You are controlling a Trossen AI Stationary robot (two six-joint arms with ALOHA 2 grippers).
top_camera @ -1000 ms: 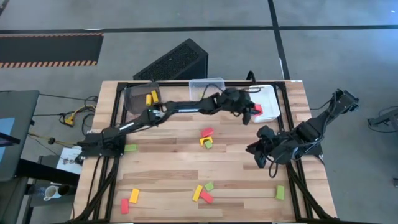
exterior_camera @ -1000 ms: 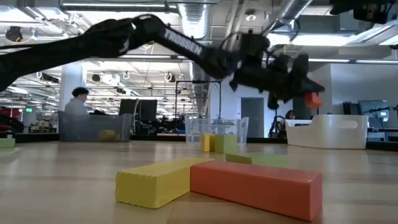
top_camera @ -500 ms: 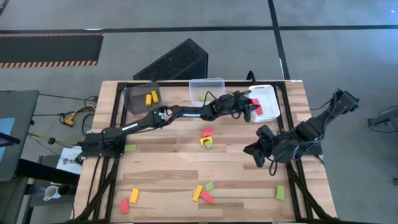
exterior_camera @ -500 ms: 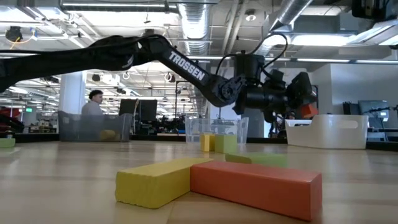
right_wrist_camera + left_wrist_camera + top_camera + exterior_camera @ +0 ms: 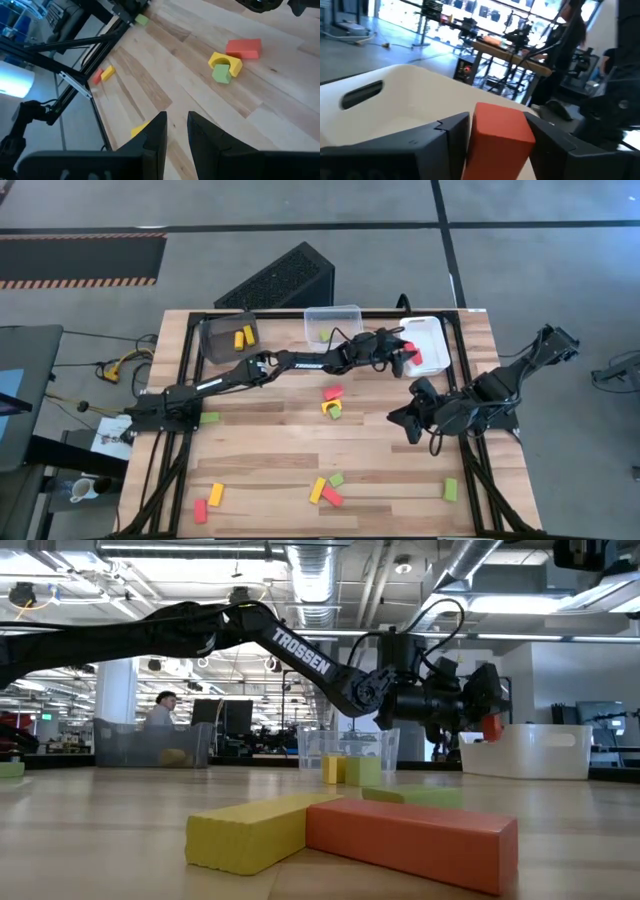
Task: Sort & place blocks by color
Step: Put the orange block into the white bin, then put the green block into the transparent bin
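Left gripper point(image 5: 403, 358): jaws easing apart around small red rectangular block point(image 5: 498, 136) | block above white plastic bin point(image 5: 432, 332) rim | right gripper point(image 5: 412, 423): empty, jaws narrowly apart.

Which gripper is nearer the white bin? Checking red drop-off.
Left. The left gripper is at the white bin; the right gripper hovers nearer mid-table.

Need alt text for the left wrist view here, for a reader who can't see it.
A red block sits between the left hand's two dark fingers, just over the rim of a white bin with a slot handle. Beyond it lies a bright room with desks and equipment, and a person stands at the far side.
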